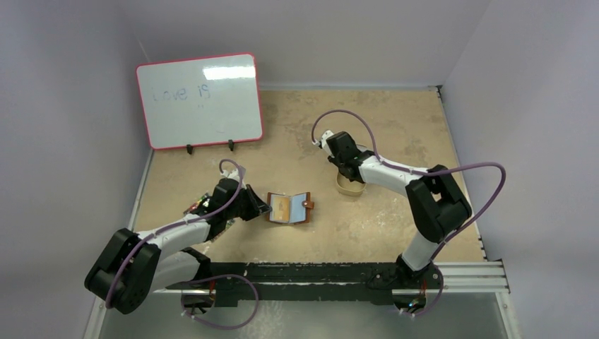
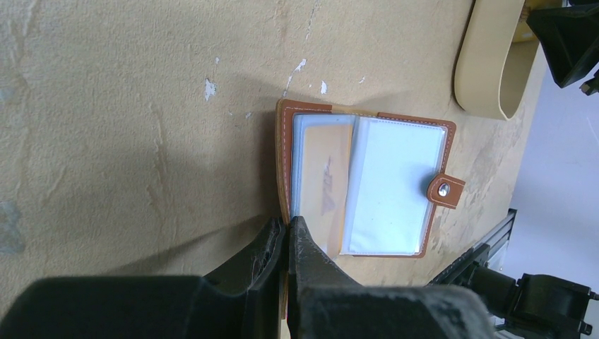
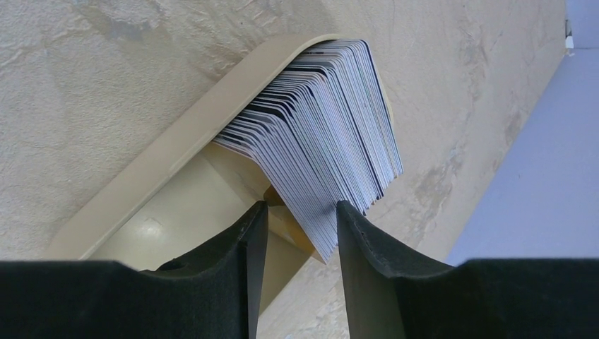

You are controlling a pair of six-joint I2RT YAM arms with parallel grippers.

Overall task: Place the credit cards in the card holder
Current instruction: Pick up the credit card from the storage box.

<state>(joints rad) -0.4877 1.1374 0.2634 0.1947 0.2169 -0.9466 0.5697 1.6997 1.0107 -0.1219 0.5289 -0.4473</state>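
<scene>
Our right gripper (image 3: 300,212), part-open at frame bottom, straddles the credit cards (image 3: 318,120) in the tin (image 3: 176,145); left gripper (image 2: 286,224) pinches the card holder (image 2: 395,183) edge. We judge loading barely begun.

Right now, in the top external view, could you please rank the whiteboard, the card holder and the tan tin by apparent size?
1. whiteboard, clearly largest.
2. card holder, lying open.
3. tan tin, looking slightly smaller, but the right gripper hides part of it, so ranks two and three are unsure.
</scene>
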